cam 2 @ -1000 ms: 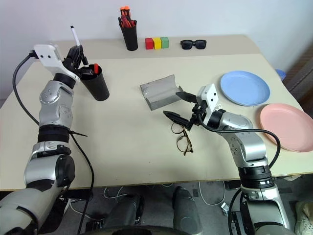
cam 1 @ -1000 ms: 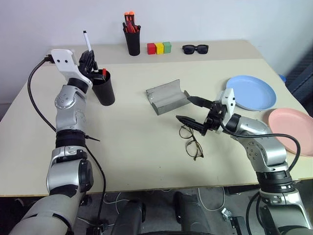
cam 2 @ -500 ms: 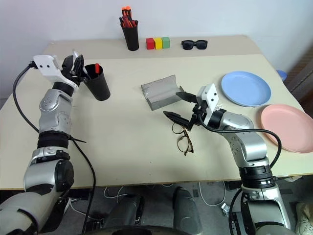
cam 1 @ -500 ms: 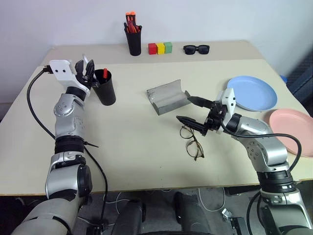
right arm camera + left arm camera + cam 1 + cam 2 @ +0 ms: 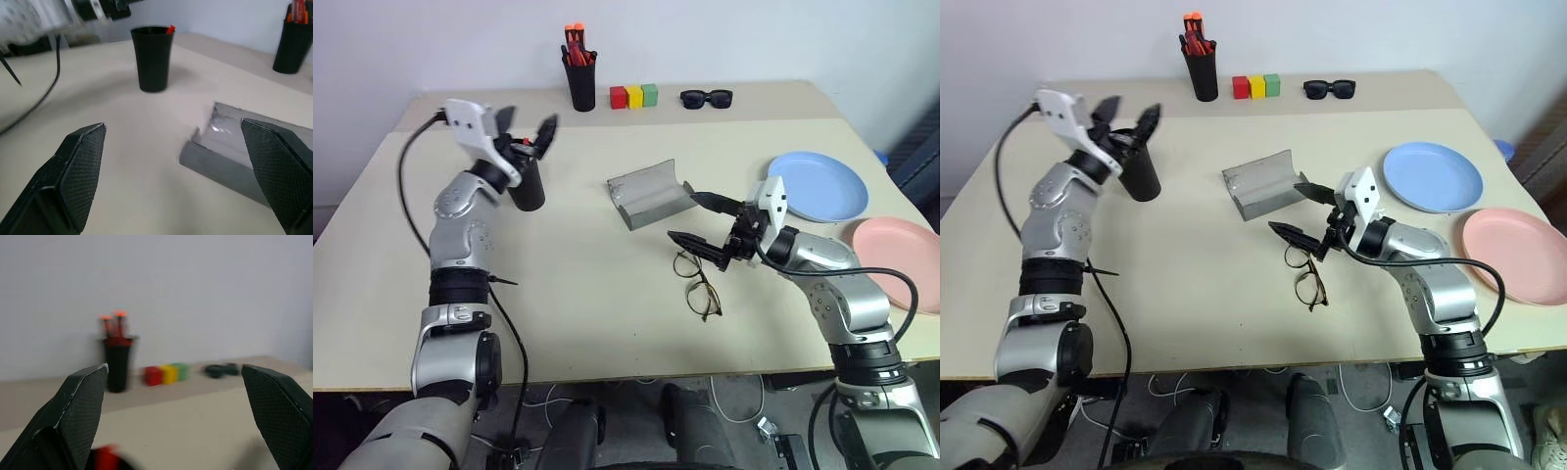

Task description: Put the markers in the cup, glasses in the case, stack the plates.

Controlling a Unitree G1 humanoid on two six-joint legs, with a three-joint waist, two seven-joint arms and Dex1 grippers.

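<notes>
the left tool (image 5: pixel 522 129) is spread empty over the cup (image 5: pixel 526 181), upper left, red marker (image 5: pixel 522 144) inside. the right tool (image 5: pixel 697 218) is held released above the glasses (image 5: pixel 696 284), centre; grasping them is judged next.

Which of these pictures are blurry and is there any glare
Left wrist view: soft beyond its own fingers, the pen holder and coloured blocks smeared. Head views: left gripper streaked with blur, the rest crisp. Right wrist view: its own fingers in focus, the cup softer, a bright glint inside the open case.
</notes>
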